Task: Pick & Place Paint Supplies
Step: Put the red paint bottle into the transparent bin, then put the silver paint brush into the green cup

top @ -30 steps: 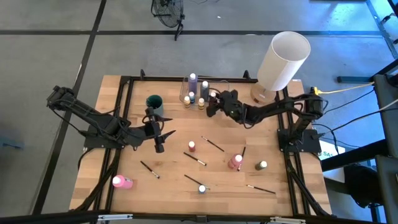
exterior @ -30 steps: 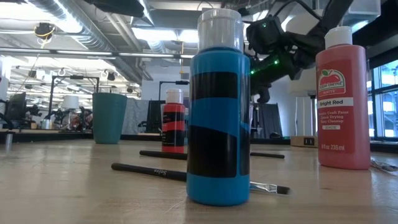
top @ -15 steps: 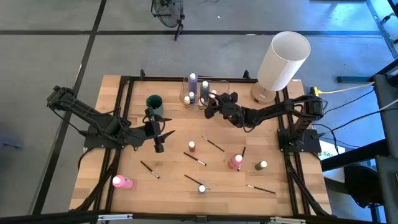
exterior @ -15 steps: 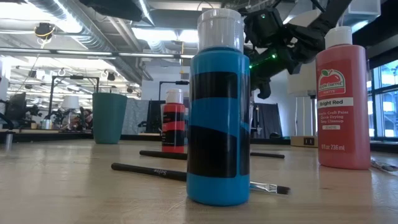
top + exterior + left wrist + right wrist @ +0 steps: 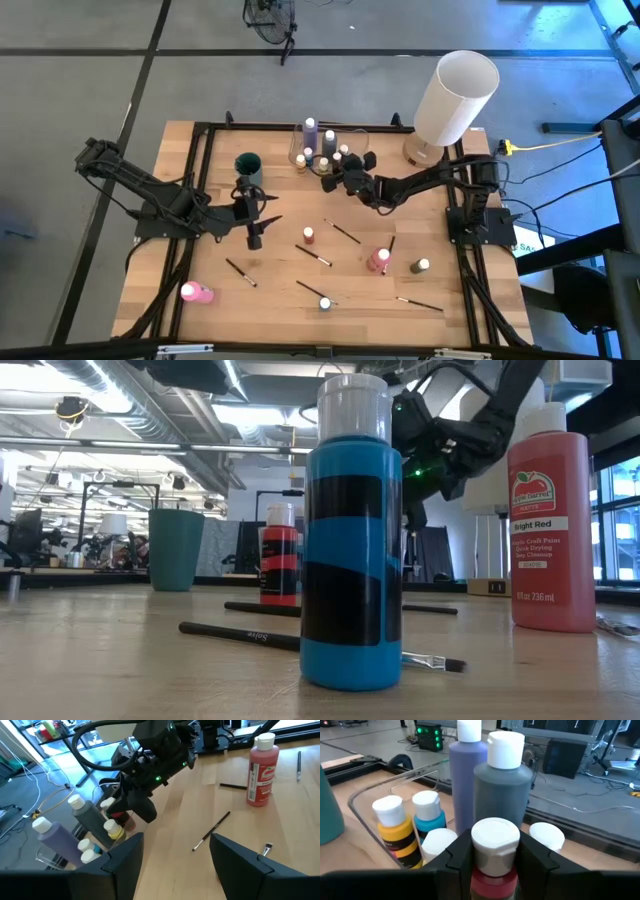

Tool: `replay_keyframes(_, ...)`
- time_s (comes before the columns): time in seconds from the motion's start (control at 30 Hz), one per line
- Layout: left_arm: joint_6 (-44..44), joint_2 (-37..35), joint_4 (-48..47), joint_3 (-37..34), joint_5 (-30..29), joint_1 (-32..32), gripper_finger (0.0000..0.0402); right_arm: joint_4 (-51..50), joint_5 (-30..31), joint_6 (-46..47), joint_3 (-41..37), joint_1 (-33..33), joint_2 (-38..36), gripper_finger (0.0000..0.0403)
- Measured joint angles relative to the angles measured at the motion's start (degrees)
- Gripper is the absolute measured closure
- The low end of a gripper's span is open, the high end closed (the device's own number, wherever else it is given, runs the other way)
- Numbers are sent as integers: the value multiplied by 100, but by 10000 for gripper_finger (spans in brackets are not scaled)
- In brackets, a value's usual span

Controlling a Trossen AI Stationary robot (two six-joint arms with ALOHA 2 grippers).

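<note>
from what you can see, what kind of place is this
Probably an open-plan robotics lab or workshop: exposed ceiling ducts, a concrete floor around the wooden table, and cables trailing across the floor.

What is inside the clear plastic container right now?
The clear container holds upright bottles: lilac, grey, yellow and blue, plus two more white caps. The right gripper, shut on a red bottle, hides anything lower.

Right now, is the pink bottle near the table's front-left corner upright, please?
Yes, the pink bottle stands upright on the table.
</note>
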Motion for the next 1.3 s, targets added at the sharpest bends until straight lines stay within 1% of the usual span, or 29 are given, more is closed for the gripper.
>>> replay_keyframes(0.33,-137,0,-137,0,3,0,178,-106,0,146,2,0,4,289)
replay_keyframes(0.6,-152,0,-140,0,109,0,178,-247,-221,481,-11,-38,39,289)
replay_keyframes(0.93,-197,0,-144,-48,136,0,178,-303,-189,565,-7,-39,28,288)
replay_keyframes(1.13,-197,0,-145,-48,136,0,178,-318,-167,629,-7,-44,25,234)
replay_keyframes(1.3,-197,0,-144,-48,134,0,178,-318,-201,618,-7,-44,24,226)
